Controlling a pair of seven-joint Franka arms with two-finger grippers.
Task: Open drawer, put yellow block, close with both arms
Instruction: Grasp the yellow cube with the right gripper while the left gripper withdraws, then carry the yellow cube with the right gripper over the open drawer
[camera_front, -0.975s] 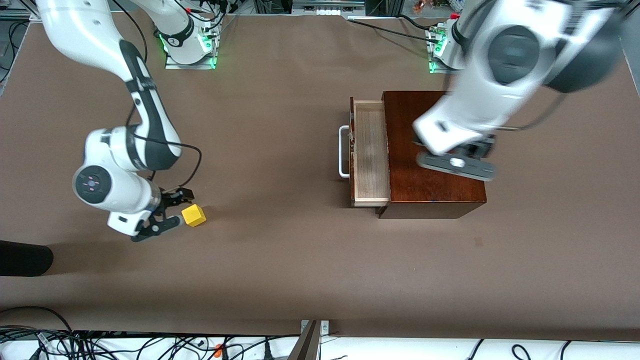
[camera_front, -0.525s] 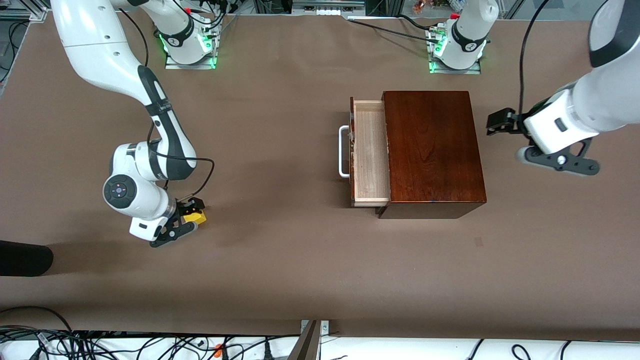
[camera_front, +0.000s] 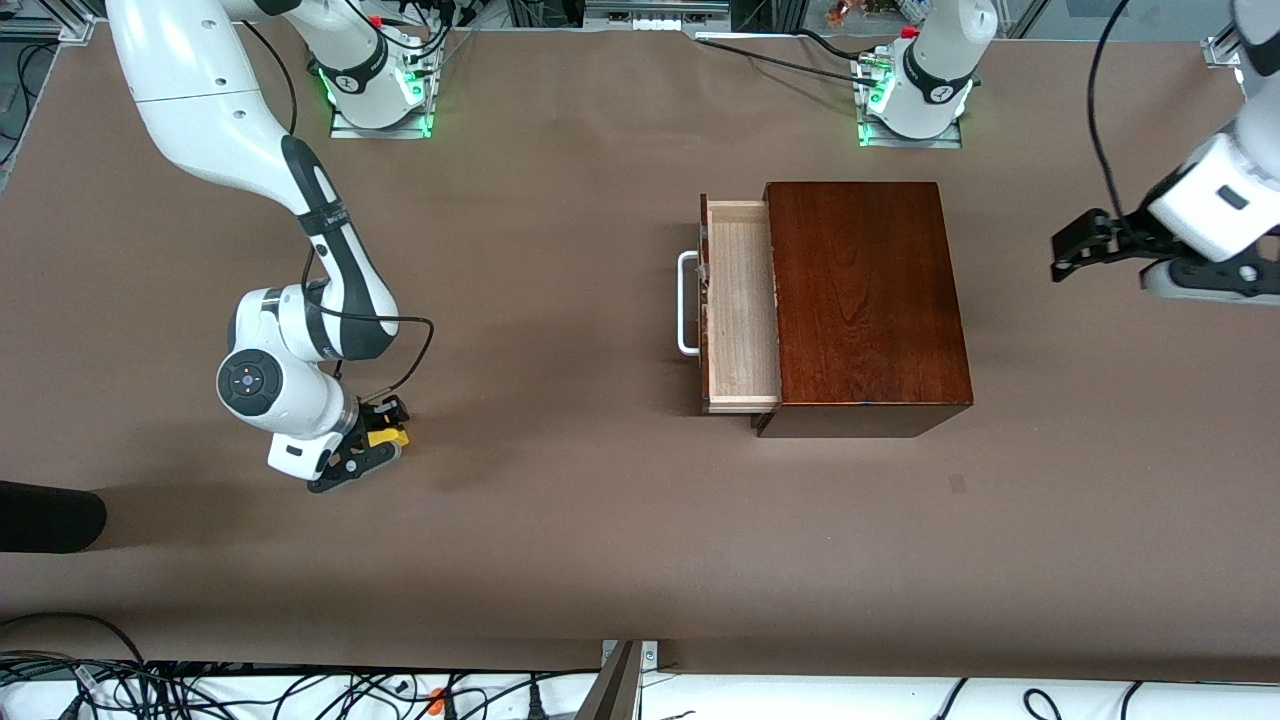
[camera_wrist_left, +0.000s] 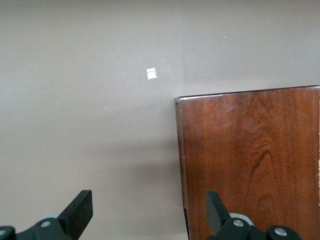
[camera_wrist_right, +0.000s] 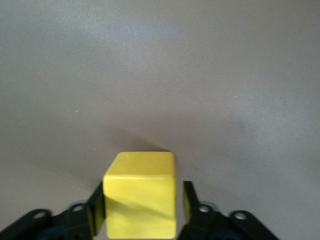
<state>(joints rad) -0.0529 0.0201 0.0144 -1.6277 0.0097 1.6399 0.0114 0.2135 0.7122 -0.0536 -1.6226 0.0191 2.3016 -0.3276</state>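
At the right arm's end of the bench we find the yellow block, sitting on the surface between the fingers of the right gripper. In the right wrist view the block fills the gap: one finger lies close against one side face, the other stands just beside the opposite face with a thin sliver of space showing. We judge the fingers nearly closed around the block but cannot tell whether they are pressing it yet. The block rests on the bench, not lifted.

Toward the left arm's end sits the wooden box, its drawer pulled partway out, tray showing, white handle facing the right arm's end. So the drawer mouth opens toward the block's side; the block lies well apart from it and a little nearer the front camera. The carry, as we read it, runs across the bench toward the handle, then over the tray, whose long axis runs from the bases' edge toward the front camera.

Left gripper is still moving through the air at the left arm's end, past the box's back edge, fingers spread wide and holding nothing; its wrist view looks down on the box top.

Right arm is plainly the nearer one for the block.
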